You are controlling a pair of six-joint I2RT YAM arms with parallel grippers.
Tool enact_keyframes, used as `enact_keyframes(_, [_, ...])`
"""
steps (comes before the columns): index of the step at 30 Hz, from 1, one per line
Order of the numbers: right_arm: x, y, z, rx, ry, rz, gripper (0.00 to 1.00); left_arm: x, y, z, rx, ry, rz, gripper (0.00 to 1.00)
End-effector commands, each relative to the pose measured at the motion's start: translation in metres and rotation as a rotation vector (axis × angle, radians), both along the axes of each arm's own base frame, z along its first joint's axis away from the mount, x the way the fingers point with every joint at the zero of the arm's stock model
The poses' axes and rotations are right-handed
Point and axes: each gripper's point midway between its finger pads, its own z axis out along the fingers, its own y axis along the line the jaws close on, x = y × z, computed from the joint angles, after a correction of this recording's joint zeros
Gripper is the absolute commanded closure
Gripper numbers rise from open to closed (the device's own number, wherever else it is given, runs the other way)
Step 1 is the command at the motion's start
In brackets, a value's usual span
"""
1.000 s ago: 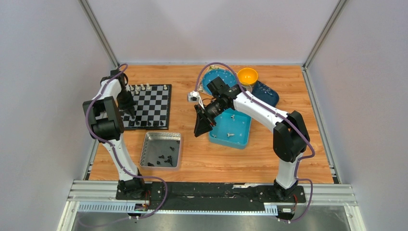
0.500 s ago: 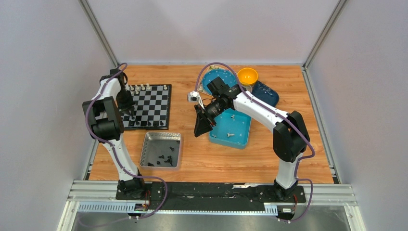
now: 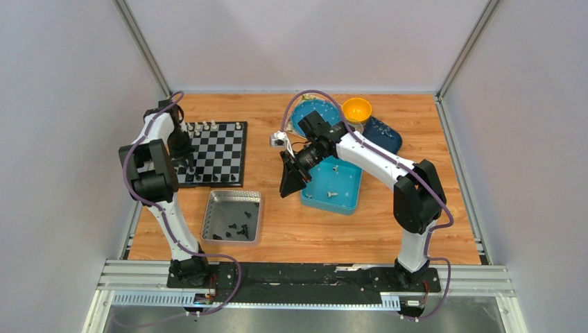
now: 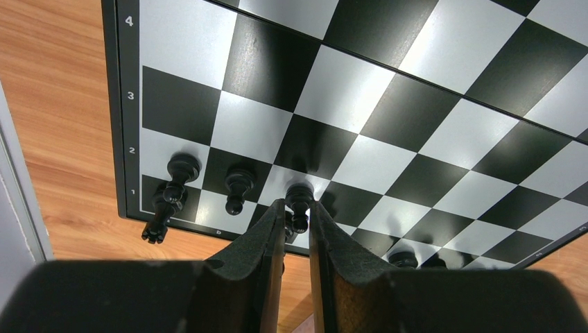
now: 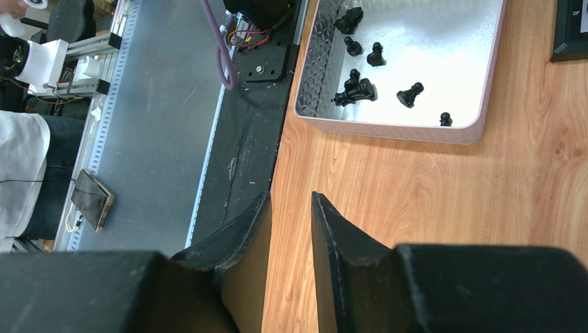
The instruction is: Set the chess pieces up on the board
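The board [image 3: 220, 151] lies at the left rear, with cream-white pieces [image 3: 208, 127] on its far row and black pieces [image 3: 208, 177] on its near rows. In the left wrist view my left gripper [image 4: 297, 205] is closed narrowly around a black pawn [image 4: 299, 196] standing upright on a white square of the board [image 4: 388, 104]. Two more black pawns [image 4: 237, 184] and a black rook [image 4: 158, 211] stand to its left. My right gripper [image 5: 291, 201] is open and empty above bare wood; in the top view [image 3: 288, 187] it hangs beside the blue tray.
A silver tray [image 3: 216, 208] with several loose black pieces [image 5: 357, 87] sits in front of the board. A blue tray [image 3: 347, 200] with a few white pieces is mid-table. An orange bowl [image 3: 356, 109] and blue dishes [image 3: 385, 133] stand behind it.
My left gripper has shifted slightly toward the board's left rear. The right arm has not moved.
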Motion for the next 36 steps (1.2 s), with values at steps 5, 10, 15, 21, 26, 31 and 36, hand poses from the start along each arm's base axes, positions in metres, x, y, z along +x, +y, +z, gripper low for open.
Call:
enact_keyframes(5, [0.0039,0.0051,0.0127,0.052,-0.028,0.018,0.69,-0.0065,0.0,0.0056,-0.014,0.004,-0.011,0.73])
enact_keyframes(10, [0.0042,0.0053,0.0127,0.054,-0.03,0.019,0.69,-0.0086,-0.0005,0.0043,-0.016,0.013,-0.013,0.74])
enact_keyframes(15, [0.0041,0.0053,0.0121,0.052,-0.028,0.019,0.69,-0.0095,-0.0007,0.0036,-0.017,0.016,-0.013,0.78])
enact_keyframes(21, [0.0046,0.0047,0.0124,0.052,-0.03,0.017,0.69,-0.0107,-0.0007,0.0058,-0.016,0.016,-0.012,0.83])
enact_keyframes(26, [0.0034,0.0046,0.0126,0.052,-0.029,0.02,0.69,-0.01,0.0026,0.0083,0.003,0.013,-0.011,0.83])
enact_keyframes(31, [0.0034,0.0048,0.0122,0.053,-0.027,0.021,0.69,-0.009,0.0043,0.0093,0.011,0.013,-0.013,0.83])
enact_keyframes(36, [0.0038,0.0047,0.0118,0.051,-0.03,0.02,0.69,-0.0098,0.0053,0.0086,0.016,0.019,-0.012,0.81])
